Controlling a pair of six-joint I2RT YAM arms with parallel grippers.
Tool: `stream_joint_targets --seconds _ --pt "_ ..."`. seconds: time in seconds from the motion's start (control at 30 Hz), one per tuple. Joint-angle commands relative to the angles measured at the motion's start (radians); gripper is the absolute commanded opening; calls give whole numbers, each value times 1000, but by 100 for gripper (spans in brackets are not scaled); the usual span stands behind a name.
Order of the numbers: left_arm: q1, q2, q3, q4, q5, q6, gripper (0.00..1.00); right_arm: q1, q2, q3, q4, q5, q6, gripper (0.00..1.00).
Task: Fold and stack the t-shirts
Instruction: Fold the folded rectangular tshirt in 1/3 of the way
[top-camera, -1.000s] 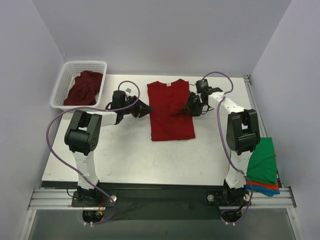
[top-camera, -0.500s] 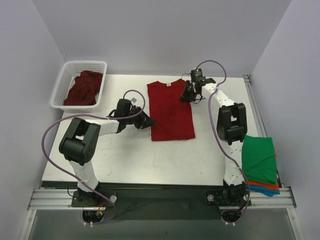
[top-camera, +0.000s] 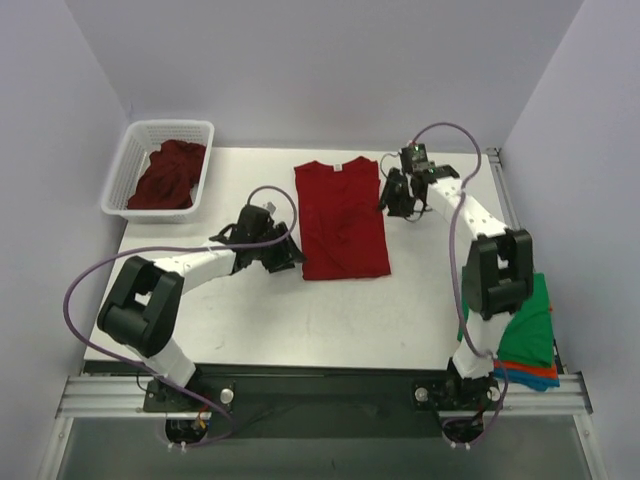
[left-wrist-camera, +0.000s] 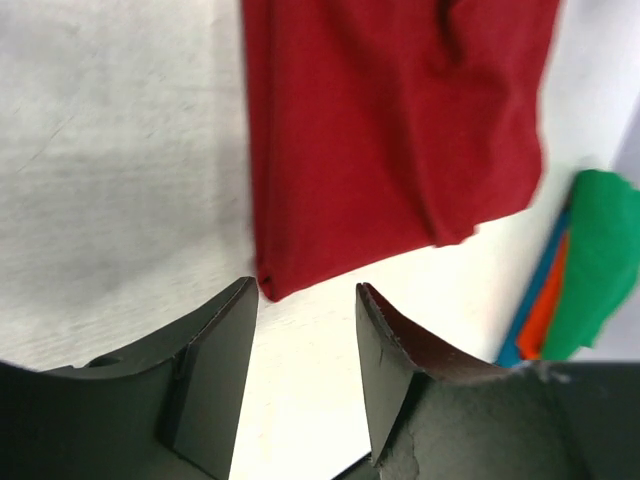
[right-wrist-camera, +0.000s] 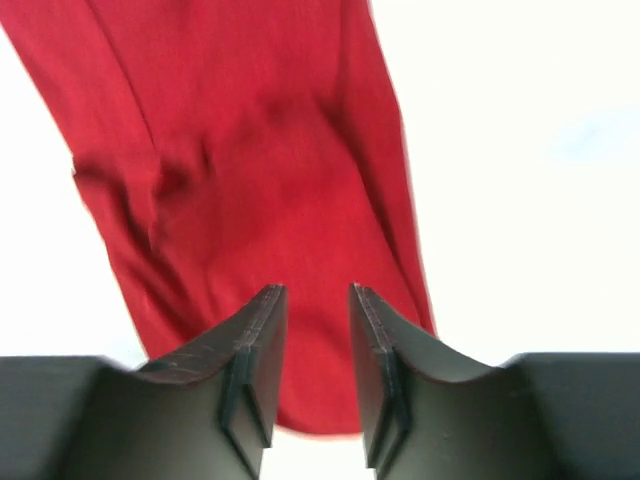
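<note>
White plastic lattice basket (top-camera: 128, 165) is holding a crumpled deep red shirt (top-camera: 168, 178). A smooth, narrow-folded red t-shirt (top-camera: 340, 220) is lying flat mid-worktop (top-camera: 300, 320). The left gripper (left-wrist-camera: 305, 295) is hovering at its near-left corner, jaws apart. The right gripper (right-wrist-camera: 310, 300) is reaching over its far-right side, jaws narrowly parted and seemingly gripping nothing.

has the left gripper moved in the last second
Yes. The left gripper moved away from the basket, toward the near edge, down the left side of the red t-shirt to its near corner.
</note>
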Motion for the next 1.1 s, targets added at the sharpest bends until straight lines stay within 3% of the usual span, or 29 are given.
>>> stream_joint_targets --seconds 0.0,0.27,0.67,0.9,0.97,1.0,1.07 --pt "-29 -14 6 -89 -115 88 55 19 -198 -173 -23 66 -24 35" --pt "-67 73 -21 19 -75 78 64 82 -463 -676 187 103 13 41" --pt "-113 124 -1 12 -144 50 60 82 -442 -823 379 98 61 41" --pt "-135 161 16 29 -161 21 50 82 -431 -859 442 118 100 37" --pt "-141 170 23 32 -161 15 40 82 -428 -864 448 121 111 21" --pt "-142 172 28 26 -162 12 35 82 -425 -866 453 121 114 20" --pt "-145 167 28 19 -168 7 15 81 -427 -866 450 126 113 15"
